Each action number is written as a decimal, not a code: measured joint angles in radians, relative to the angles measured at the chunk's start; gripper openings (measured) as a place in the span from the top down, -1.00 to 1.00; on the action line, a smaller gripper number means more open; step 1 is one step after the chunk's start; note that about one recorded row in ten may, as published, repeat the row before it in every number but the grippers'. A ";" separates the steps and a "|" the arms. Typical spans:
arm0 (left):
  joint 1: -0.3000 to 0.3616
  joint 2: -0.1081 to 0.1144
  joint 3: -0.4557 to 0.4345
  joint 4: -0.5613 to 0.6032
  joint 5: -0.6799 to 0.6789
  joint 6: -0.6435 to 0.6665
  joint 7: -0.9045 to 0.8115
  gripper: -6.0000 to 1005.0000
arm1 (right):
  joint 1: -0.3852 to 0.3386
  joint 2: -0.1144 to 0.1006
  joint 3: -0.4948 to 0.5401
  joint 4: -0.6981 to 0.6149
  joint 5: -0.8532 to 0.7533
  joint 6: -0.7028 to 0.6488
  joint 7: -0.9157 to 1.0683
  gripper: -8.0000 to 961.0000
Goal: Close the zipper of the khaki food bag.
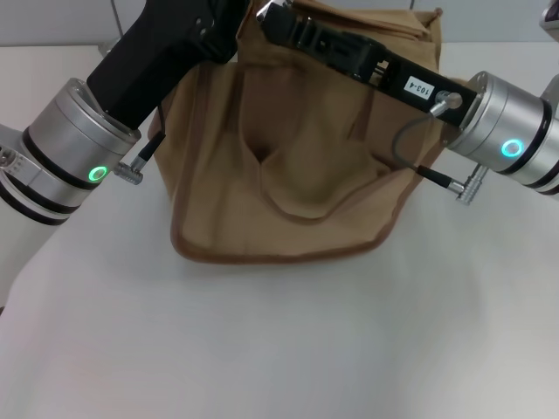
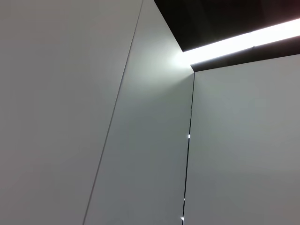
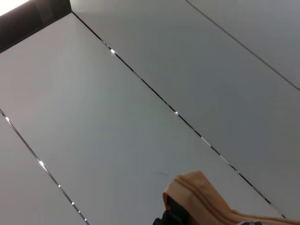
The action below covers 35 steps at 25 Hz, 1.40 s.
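White table (image 1: 262, 349), matte, smooth. Wrist views: grey wall/ceiling panels (image 2: 140, 140) w/ thin seams, light strip (image 2: 243, 41).

Khaki food bag (image 1: 288, 183) stands at table's far centre, boxy, soft canvas, darker piping, long axis left-right. Zipper (image 3: 220, 206): ridged tan tape end seen in right wrist view.

Left gripper (image 1: 229, 22) at bag's top left, right gripper (image 1: 281, 19) at its top; the right seems to be holding the bag; grasp state of the left: can't tell.

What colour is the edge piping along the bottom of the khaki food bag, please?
Darker brown than the tan canvas; the edge piping on the khaki food bag shows best in the head view.
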 joint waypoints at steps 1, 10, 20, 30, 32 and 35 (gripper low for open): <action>0.000 0.000 0.000 0.000 0.000 0.000 0.000 0.86 | 0.000 0.000 0.000 0.000 0.000 0.000 0.000 0.40; -0.001 0.000 0.000 0.002 0.000 -0.012 0.001 0.86 | 0.003 0.000 0.000 0.004 0.003 0.008 -0.037 0.28; -0.002 0.000 0.000 -0.001 0.000 -0.017 0.015 0.86 | 0.001 0.000 0.002 0.007 0.004 -0.019 -0.037 0.07; 0.000 0.000 -0.007 -0.008 0.002 -0.019 0.025 0.86 | -0.008 -0.001 0.006 0.012 0.007 0.032 -0.027 0.07; 0.000 0.000 -0.007 -0.008 0.002 -0.019 0.025 0.86 | -0.008 -0.001 0.006 0.012 0.007 0.032 -0.027 0.07; 0.001 0.000 -0.008 -0.008 0.002 -0.019 0.025 0.86 | -0.008 -0.001 0.006 0.012 0.007 0.032 -0.027 0.08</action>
